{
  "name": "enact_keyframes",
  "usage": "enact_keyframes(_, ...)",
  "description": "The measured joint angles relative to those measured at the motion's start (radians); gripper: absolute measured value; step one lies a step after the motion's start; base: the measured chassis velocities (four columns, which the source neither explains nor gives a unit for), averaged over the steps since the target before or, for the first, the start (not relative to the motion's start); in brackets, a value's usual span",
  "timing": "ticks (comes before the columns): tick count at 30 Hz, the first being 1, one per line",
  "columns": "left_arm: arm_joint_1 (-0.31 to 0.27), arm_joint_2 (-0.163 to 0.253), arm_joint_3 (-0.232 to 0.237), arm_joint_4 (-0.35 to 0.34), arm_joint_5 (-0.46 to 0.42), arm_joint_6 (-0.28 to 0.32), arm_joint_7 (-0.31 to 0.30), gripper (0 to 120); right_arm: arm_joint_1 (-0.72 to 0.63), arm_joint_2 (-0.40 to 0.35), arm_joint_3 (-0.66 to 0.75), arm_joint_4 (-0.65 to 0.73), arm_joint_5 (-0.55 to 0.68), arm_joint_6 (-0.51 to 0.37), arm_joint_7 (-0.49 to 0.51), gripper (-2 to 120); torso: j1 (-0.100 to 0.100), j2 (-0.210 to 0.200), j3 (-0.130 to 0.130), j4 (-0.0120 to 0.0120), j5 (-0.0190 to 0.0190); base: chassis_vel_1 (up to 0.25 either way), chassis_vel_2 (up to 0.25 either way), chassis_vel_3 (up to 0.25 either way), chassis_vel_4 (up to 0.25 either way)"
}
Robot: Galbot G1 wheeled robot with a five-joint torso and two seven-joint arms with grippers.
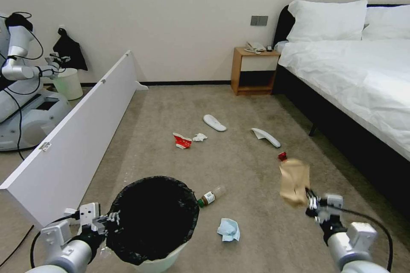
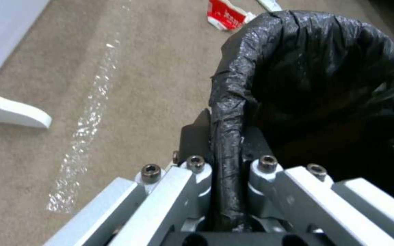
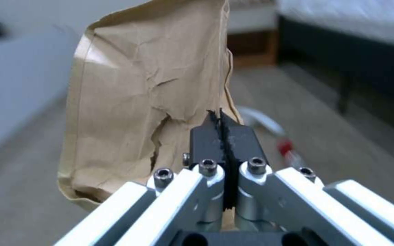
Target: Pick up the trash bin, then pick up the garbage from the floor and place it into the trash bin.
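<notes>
Evidently, the round white bin lined with a black garbage bag (image 1: 153,217) is held off the carpet by the left gripper (image 1: 112,218), clamped on its rim, mouth kept upward to receive litter; the crumpled brown paper bag (image 1: 294,181) is pinched aloft in the right gripper (image 1: 311,204), well right of the bin.

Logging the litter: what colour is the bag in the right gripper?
Brown: the paper bag pinched by the right gripper, clearest in the right wrist view.

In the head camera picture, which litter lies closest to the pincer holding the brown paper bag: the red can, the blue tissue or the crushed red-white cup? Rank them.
From the right pincer, shut on the brown paper bag:
1. Red can, on the carpet just beyond the bag, bed side.
2. Blue tissue, toward the trash bin held by the left pincer.
3. Crushed red-white cup, farthest, mid-floor.
</notes>
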Motion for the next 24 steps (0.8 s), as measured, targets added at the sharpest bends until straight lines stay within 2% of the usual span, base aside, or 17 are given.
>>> enact_keyframes(2,0.01,-0.009,0.011,-0.009,0.008,0.0,0.0,4,0.018,-0.074,-0.017,0.039,0.049,0.041,-0.025,0,0.0,0.0,0.0,0.0001,0.0005,0.0,0.0,0.0,0.0)
enact_keyframes(4,0.01,-0.01,0.011,-0.01,0.009,0.0,0.0,4,0.019,-0.081,-0.018,0.041,0.054,0.044,-0.027,0,0.0,0.0,0.0,0.0001,0.0004,0.0,0.0,0.0,0.0)
enact_keyframes(5,0.012,-0.016,0.018,-0.013,0.014,0.0,0.0,4,0.038,-0.147,-0.032,0.062,0.094,0.07,-0.049,0,0.0,0.0,0.0,0.0001,0.0002,0.0,0.0,0.0,0.0)
enact_keyframes(8,0.012,-0.017,0.021,-0.014,0.017,0.0,0.0,4,0.051,-0.179,-0.039,0.073,0.117,0.081,-0.063,0,0.0,0.0,0.0,0.0001,0.0002,0.0,0.0,0.0,0.0)
enact_keyframes(9,0.012,-0.017,0.026,-0.015,0.023,0.0,-0.001,4,0.077,-0.23,-0.056,0.09,0.177,0.093,-0.088,0,0.0,0.0,0.0,-0.0002,0.0002,0.0,0.0,0.0,0.0)
enact_keyframes(10,0.012,-0.017,0.026,-0.015,0.023,0.0,-0.001,4,0.077,-0.23,-0.056,0.09,0.177,0.093,-0.088,0,0.0,0.0,0.0,-0.0002,0.0002,0.0,0.0,0.0,0.0)
enact_keyframes(12,0.012,-0.017,0.04,-0.019,0.034,0.0,-0.001,4,0.161,-0.323,-0.121,0.105,0.353,0.117,-0.188,0,0.0,0.0,0.0,-0.0001,0.0,0.0,0.0,0.0,0.0)
enact_keyframes(16,0.014,-0.02,0.049,-0.019,0.042,0.001,-0.001,4,0.231,-0.352,-0.179,0.083,0.418,0.134,-0.235,0,0.0,0.0,0.0,-0.0003,0.0002,0.0,0.0,0.0,0.0)
enact_keyframes(18,0.014,-0.025,0.056,-0.018,0.051,0.001,-0.001,4,0.334,-0.364,-0.253,0.068,0.483,0.136,-0.296,0,0.0,0.0,0.0,0.0001,0.0001,0.0,0.0,0.0,0.0)
enact_keyframes(24,0.014,-0.026,0.052,-0.018,0.054,0.001,-0.001,4,0.454,-0.383,-0.393,0.034,0.516,0.136,-0.382,0,0.0,0.0,0.0,-0.0002,0.0001,0.0,0.0,0.0,0.0)
